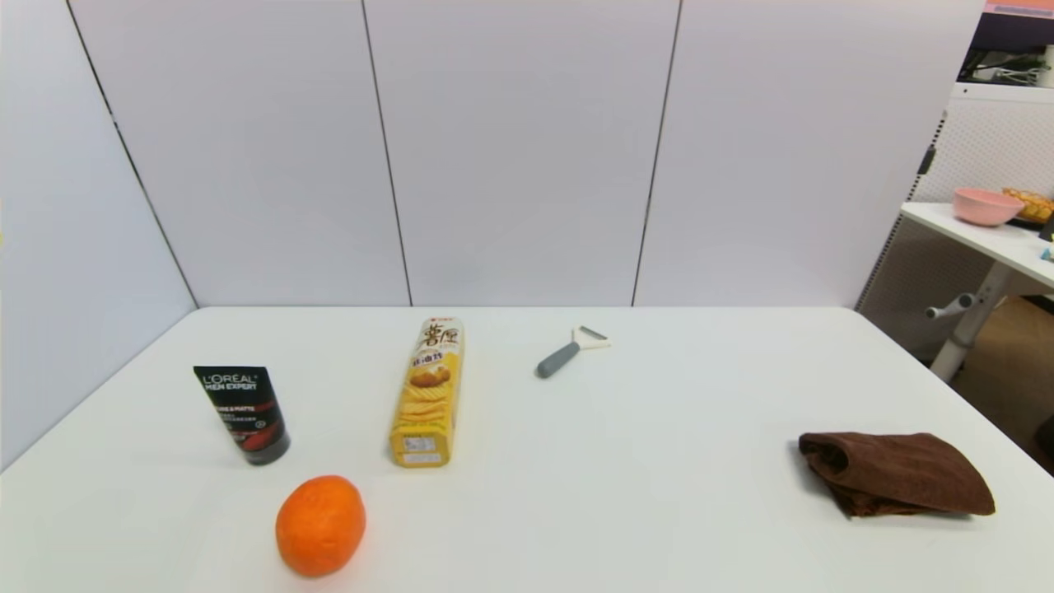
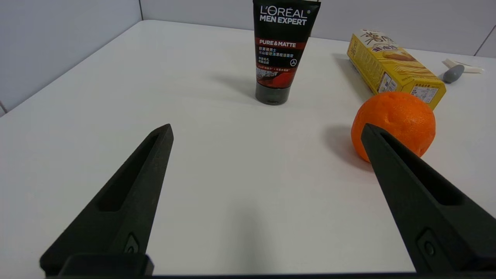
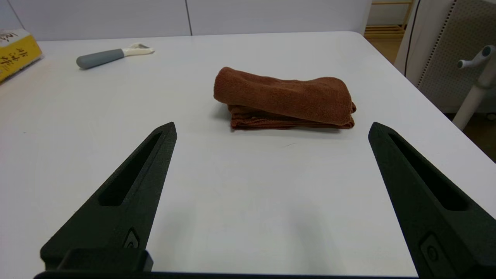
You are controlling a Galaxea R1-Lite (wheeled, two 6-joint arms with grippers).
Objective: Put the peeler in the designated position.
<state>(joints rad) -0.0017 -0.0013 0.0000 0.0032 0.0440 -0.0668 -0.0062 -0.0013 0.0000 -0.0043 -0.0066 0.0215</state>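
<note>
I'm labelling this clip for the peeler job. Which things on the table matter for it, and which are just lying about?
Belong to the job:
- peeler, untouched at the far middle
- left gripper and right gripper, both open, parked near the table's front

Just lying about:
- chips box
- face wash tube
- orange
- brown cloth

Both arms are parked outside the head view, the left hand (image 2: 265, 130) and the right hand (image 3: 271, 128) each held low above the tabletop (image 3: 248, 193) with its two black fingers (image 2: 128, 193) spread wide apart and gripping nothing.
</note>
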